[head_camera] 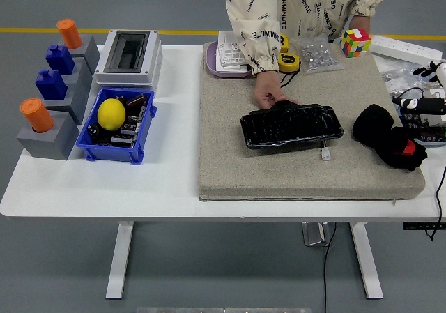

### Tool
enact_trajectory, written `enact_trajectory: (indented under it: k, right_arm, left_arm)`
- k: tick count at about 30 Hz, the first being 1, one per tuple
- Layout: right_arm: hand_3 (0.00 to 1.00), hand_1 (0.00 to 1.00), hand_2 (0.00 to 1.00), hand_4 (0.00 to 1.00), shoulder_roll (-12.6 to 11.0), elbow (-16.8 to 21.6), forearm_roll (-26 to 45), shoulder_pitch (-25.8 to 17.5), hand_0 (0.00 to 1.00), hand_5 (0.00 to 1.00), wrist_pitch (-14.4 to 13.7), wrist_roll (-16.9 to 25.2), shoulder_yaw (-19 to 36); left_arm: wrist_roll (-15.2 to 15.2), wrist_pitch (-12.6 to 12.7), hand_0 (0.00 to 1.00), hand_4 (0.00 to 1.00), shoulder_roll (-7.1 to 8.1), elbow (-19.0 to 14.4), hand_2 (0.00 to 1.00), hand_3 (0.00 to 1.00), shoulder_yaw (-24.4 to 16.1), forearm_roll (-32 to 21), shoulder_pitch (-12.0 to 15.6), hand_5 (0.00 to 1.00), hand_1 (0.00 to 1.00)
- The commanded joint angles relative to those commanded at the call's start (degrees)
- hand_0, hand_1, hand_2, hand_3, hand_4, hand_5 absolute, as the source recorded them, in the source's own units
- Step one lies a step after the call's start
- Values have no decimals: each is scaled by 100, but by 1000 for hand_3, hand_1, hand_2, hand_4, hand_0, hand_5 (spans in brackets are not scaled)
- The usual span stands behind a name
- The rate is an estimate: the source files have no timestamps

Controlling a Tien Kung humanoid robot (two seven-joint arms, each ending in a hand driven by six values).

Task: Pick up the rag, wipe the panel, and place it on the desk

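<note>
The black rag [371, 123] and the black right hand [405, 153] are apart, and that hand is neither clenched on the rag nor lying against it. The rag bunches up on the panel side of the hand, not touching it, on the beige mat [230, 166] near the mat's right edge. The panel [291, 126], a flat glossy black slab, lies just beside the rag, further in from the hand, with a small gap between them. A person's hand [268, 92] rests on the panel's far left corner and seems to steady it. The left arm does not show.

Judged progress: early. The pickup is at best under way, as the rag sits low on the mat and not over the panel. No wiping contact is visible. Wiping the panel and putting the rag down on the desk [167, 187] both remain.
</note>
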Motion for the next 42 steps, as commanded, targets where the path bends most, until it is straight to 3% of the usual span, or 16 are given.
enact_trajectory:
  k: [8, 14, 28, 42]
  right_arm:
    - [763, 678, 757, 998, 32, -297, -19, 170, 726, 614, 278, -84, -327]
    - [775, 700, 777, 998, 235, -511, -78, 184, 748, 641, 474, -147, -222]
    - [776, 702, 781, 998, 751, -632, -352, 80, 751, 647, 476, -202, 104]
    - [777, 702, 782, 998, 947, -516, -469, -90, 753, 677, 456, -219, 307]
  left_arm:
    - [-3, 1, 651, 599, -6, 0, 741, 567, -9, 1, -16, 476, 696]
    - [-3, 2, 651, 599, -8, 0, 742, 566, 6, -13, -22, 476, 696]
    - [-6, 2, 651, 599, -9, 0, 742, 567, 10, -20, -12, 476, 696]
    - [-6, 2, 652, 599, -20, 0, 742, 567, 10, -29, -7, 476, 696]
